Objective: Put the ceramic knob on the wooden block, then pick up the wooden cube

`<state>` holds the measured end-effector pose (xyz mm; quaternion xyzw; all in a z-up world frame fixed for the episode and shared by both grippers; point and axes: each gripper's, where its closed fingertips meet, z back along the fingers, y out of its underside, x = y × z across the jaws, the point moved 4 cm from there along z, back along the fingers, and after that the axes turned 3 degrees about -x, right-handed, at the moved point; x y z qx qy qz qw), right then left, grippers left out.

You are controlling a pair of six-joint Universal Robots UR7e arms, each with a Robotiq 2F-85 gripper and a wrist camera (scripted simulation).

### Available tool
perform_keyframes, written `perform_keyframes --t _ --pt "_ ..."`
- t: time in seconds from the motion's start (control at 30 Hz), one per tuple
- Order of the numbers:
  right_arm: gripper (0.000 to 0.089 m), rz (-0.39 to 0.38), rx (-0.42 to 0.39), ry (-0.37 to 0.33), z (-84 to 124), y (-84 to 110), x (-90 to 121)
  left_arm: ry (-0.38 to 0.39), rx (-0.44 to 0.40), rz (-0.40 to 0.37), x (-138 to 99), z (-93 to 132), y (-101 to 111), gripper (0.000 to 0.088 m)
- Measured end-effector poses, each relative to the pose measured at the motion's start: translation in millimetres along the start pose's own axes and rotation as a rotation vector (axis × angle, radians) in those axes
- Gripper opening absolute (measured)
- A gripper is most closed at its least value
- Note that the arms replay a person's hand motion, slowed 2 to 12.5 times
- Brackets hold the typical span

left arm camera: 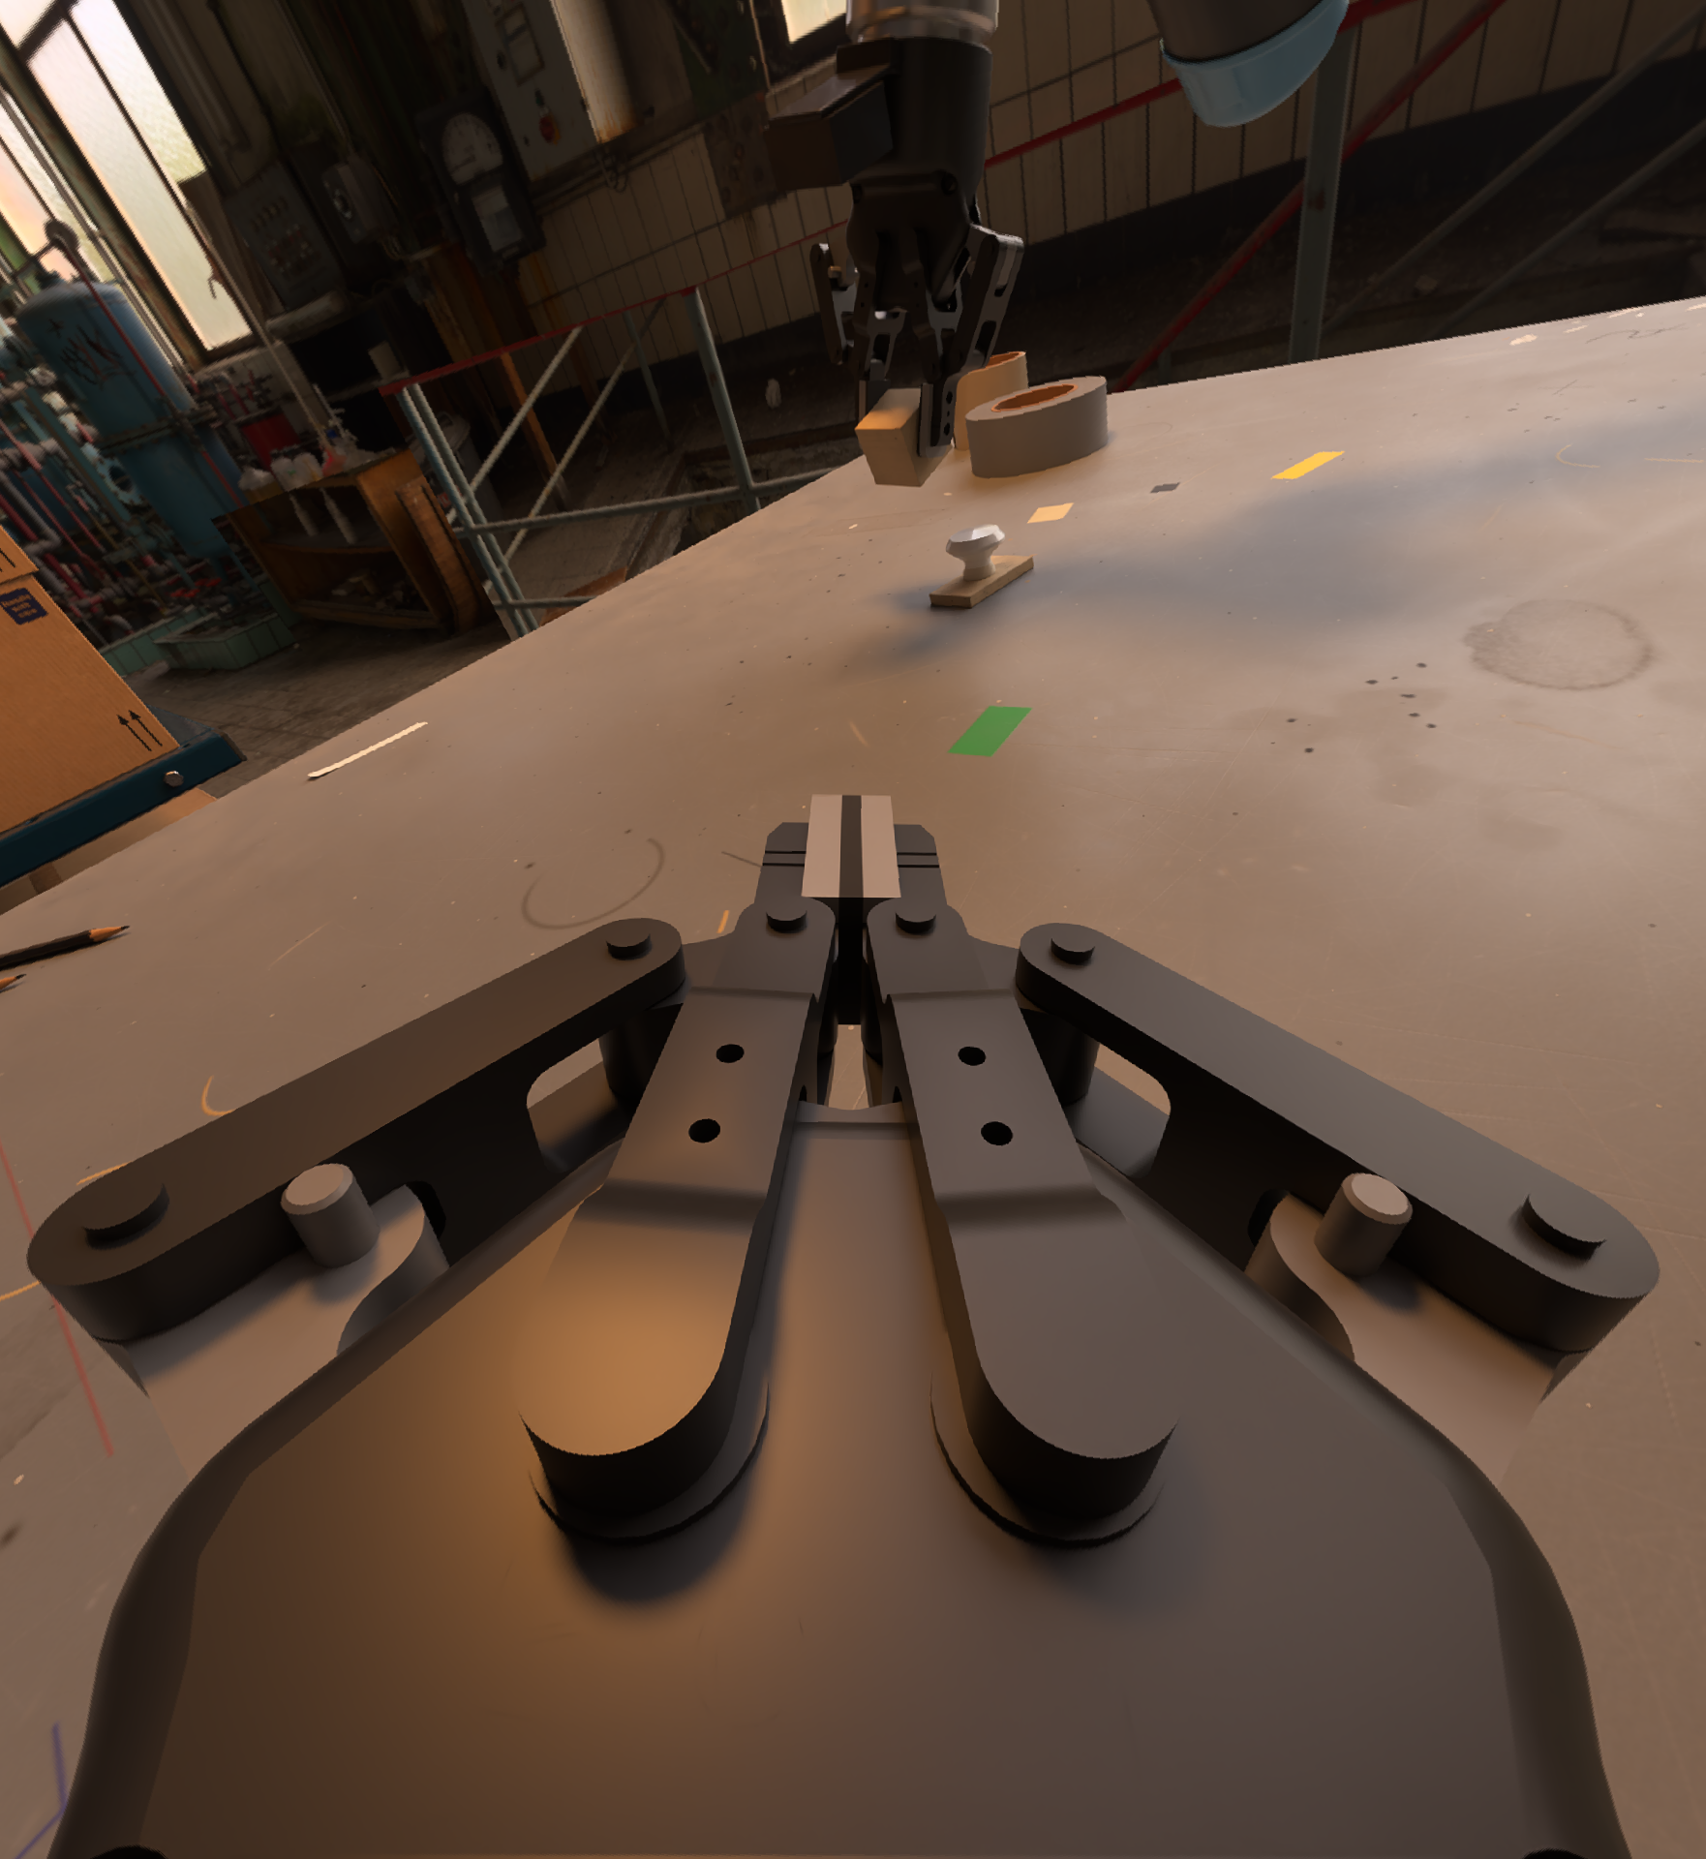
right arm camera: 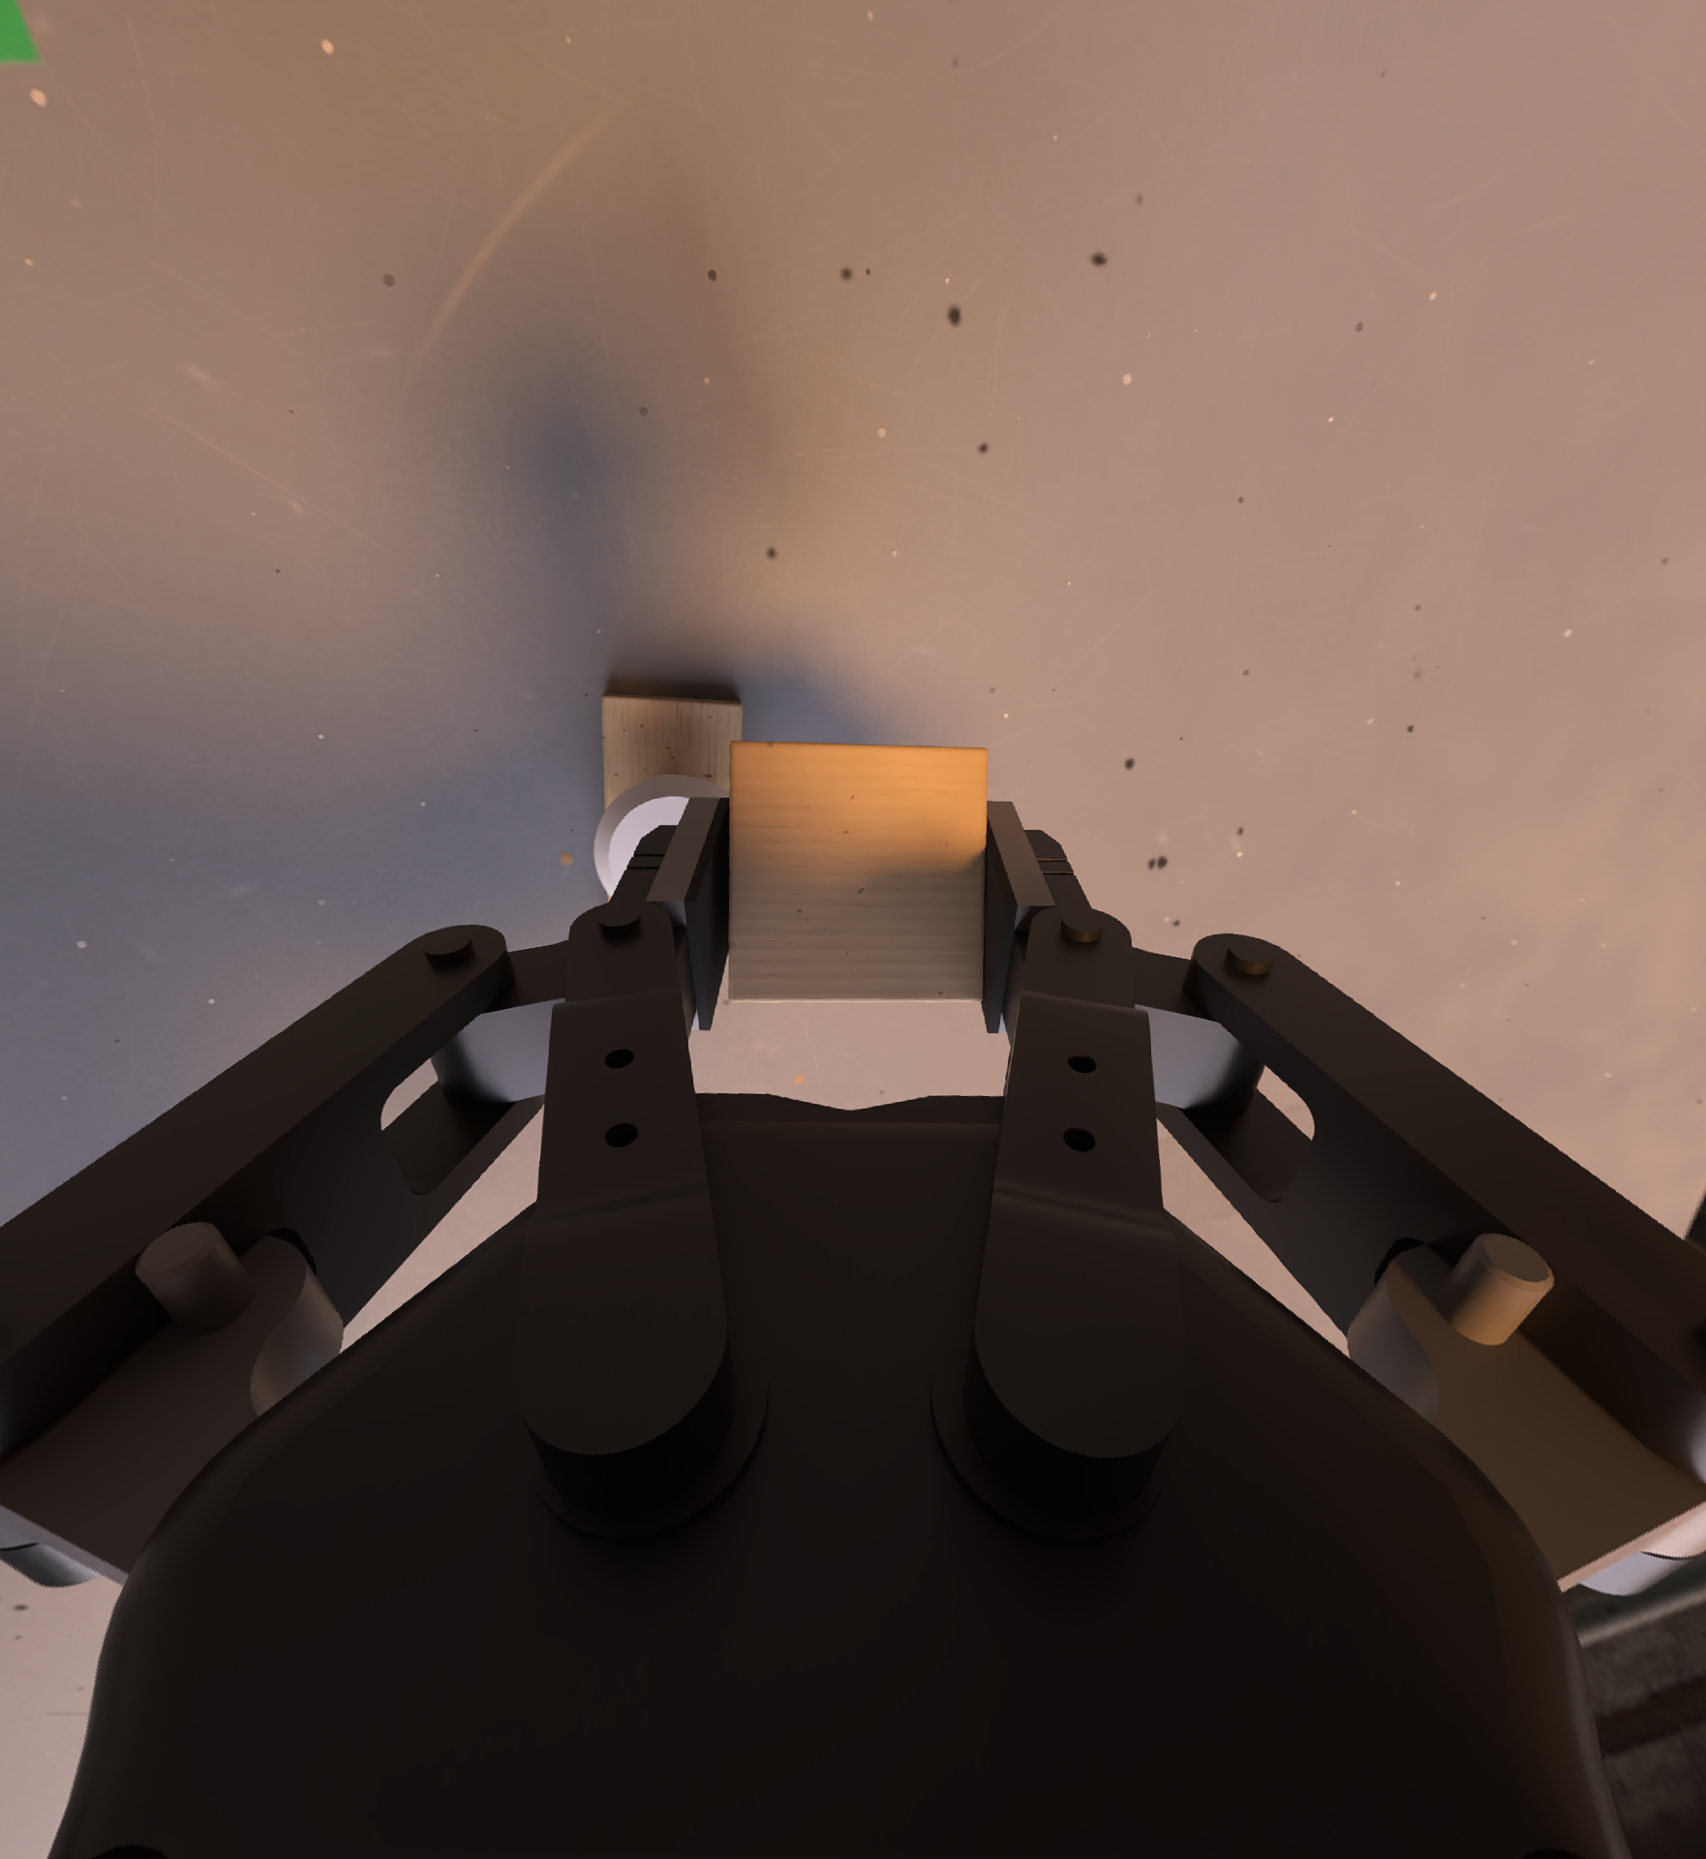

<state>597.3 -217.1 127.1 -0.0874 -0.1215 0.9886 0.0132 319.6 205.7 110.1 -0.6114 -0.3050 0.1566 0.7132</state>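
The white ceramic knob (left arm camera: 975, 550) stands on the flat wooden block (left arm camera: 982, 585) in the middle of the table. My right gripper (left arm camera: 914, 443) is shut on the pale wooden cube (left arm camera: 894, 441) and holds it in the air beyond the block. In the right wrist view the cube (right arm camera: 857, 870) sits between the two pads of the right gripper (right arm camera: 857, 885); below it, part of the knob (right arm camera: 633, 827) and the block (right arm camera: 668, 739) show at the left. My left gripper (left arm camera: 851, 845) is shut and empty, low over the near table.
A roll of beige tape (left arm camera: 1035, 425) lies on the table right of the held cube, another one (left arm camera: 998, 377) behind it. Green (left arm camera: 990, 729) and yellow (left arm camera: 1307, 465) patches mark the table. Pencils (left arm camera: 24, 951) lie at the left edge, beside a cardboard box (left arm camera: 4, 664).
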Motion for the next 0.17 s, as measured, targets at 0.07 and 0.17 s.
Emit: perform_keyframes --t 0.07,0.17 --pt "0.0406 -0.005 -0.002 -0.013 -7 2.6 -3 0.0 0.003 -0.002 -1 -1 0 0.0" --pt "0.0406 -0.014 -0.003 -0.025 -17 6.0 -7 0.0 0.005 -0.003 -2 -3 1 0.0"
